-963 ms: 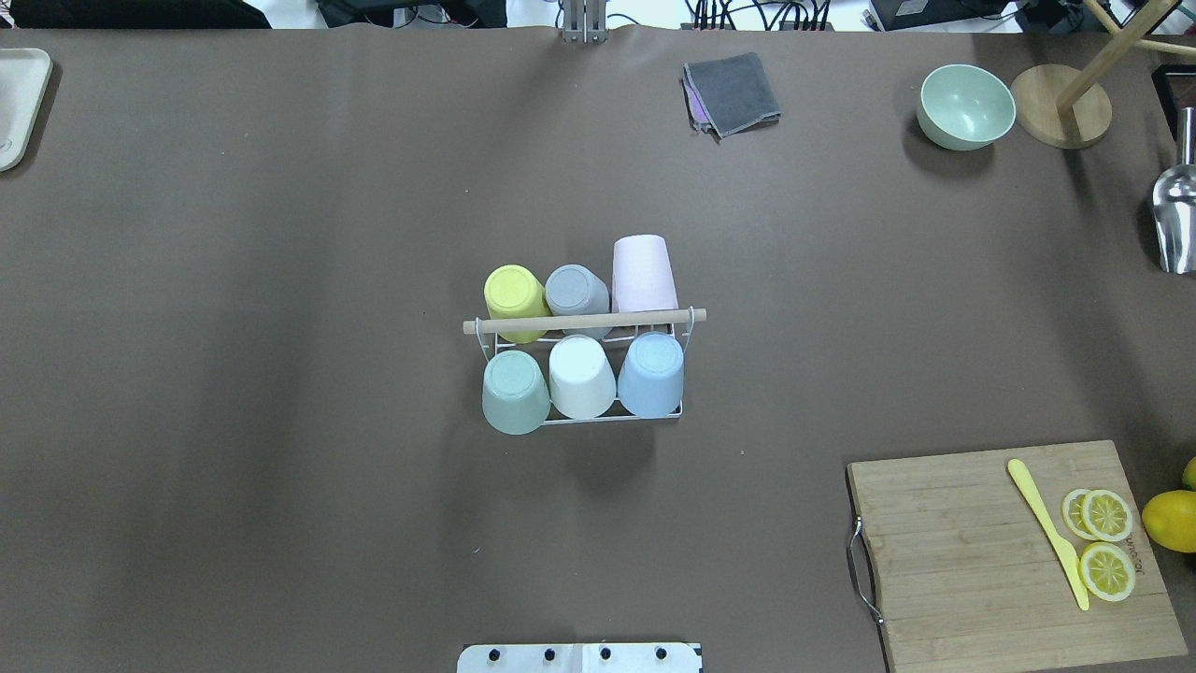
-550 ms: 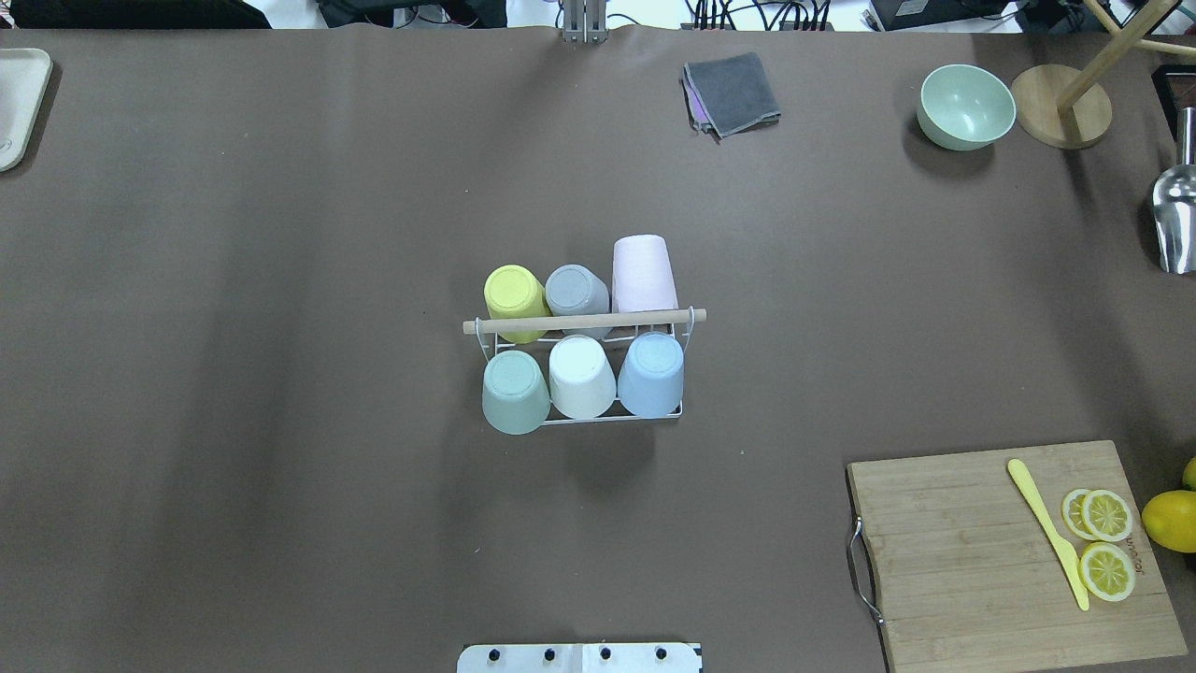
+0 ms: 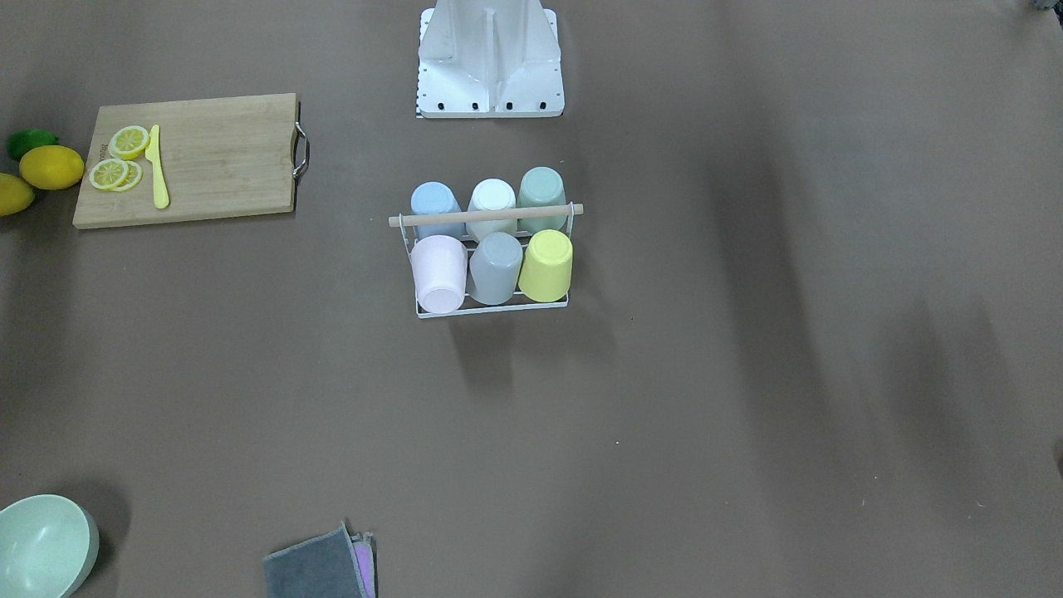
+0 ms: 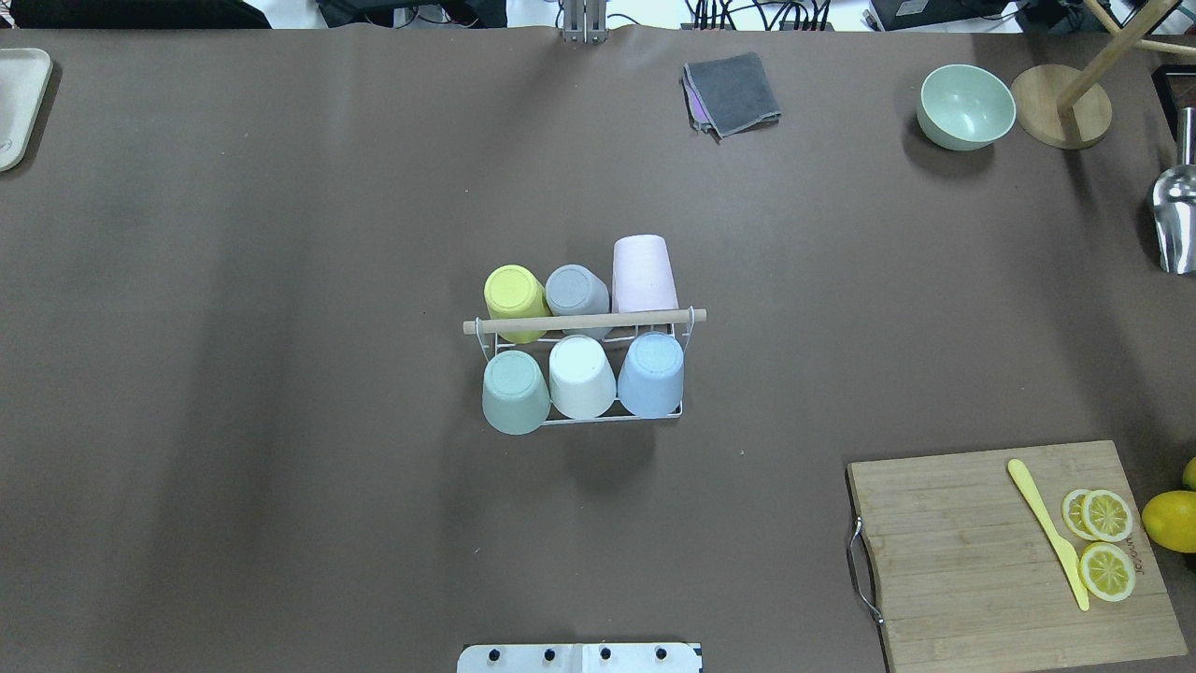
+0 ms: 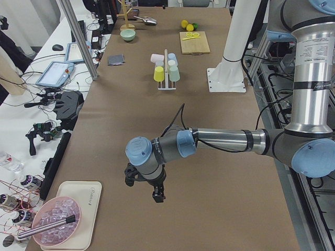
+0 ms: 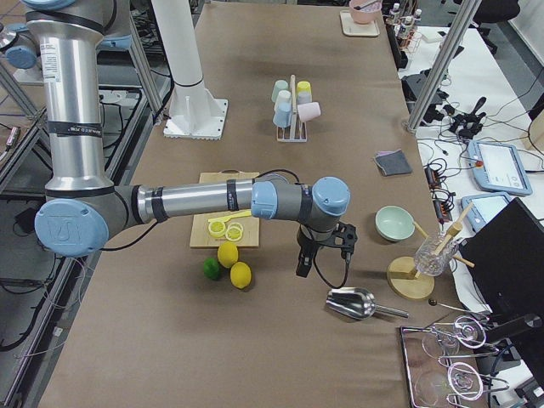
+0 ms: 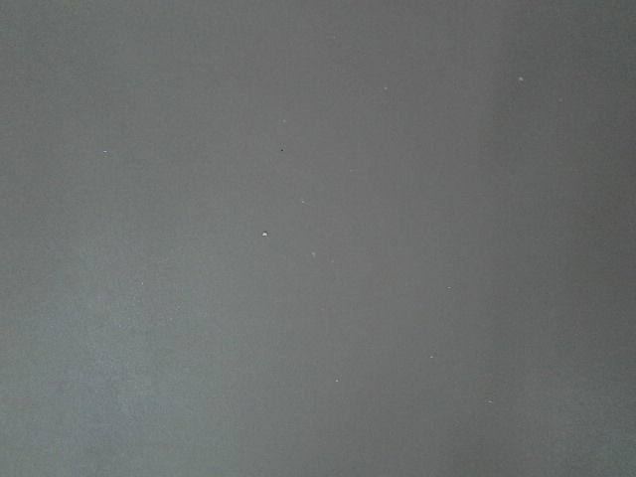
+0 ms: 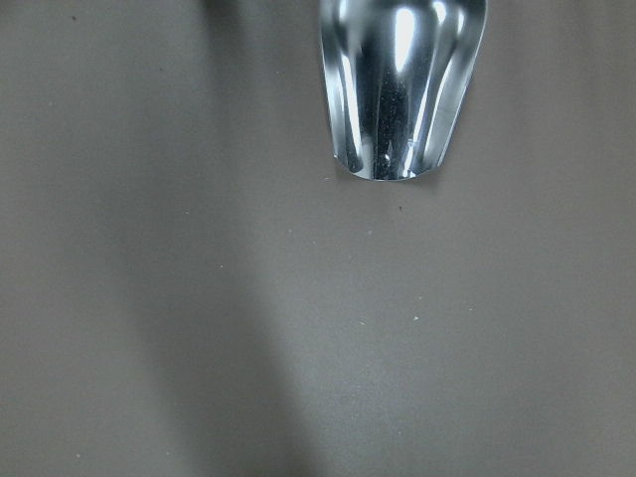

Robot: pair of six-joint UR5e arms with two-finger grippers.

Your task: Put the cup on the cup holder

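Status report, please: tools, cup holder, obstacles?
Left tool, right tool: far from cup holder, both open. Six cups on holder, pink cup tilted. Metal scoop beside right tool.

Bench [image 4: 280, 280]: brown covering, carrying all items below.
- Cutting board [image 4: 972, 561]: wooden, metal handle, lying at the near right corner in the overhead view.
- Lemon slices [image 4: 1107, 570]: three, resting on the board's right part, two overlapping.
- Knife [image 4: 1046, 533]: yellow, lying on the board just beside the slices.
- Lemons [image 3: 51, 166]: two whole, sitting off the board's outer edge; a lime [image 3: 31, 141] is touching them.
- Bowl [image 4: 965, 106]: pale green, standing upright at the far right.
- Wooden stand [image 4: 1060, 105]: round base, slanting rod, standing just beside the bowl.
- Scoop [image 4: 1175, 220]: shiny metal, lying at the right edge.
- Cloth [image 4: 733, 92]: grey, folded, lying over a purple one.
- Tray [image 4: 19, 103]: cream, sitting at the far left corner.
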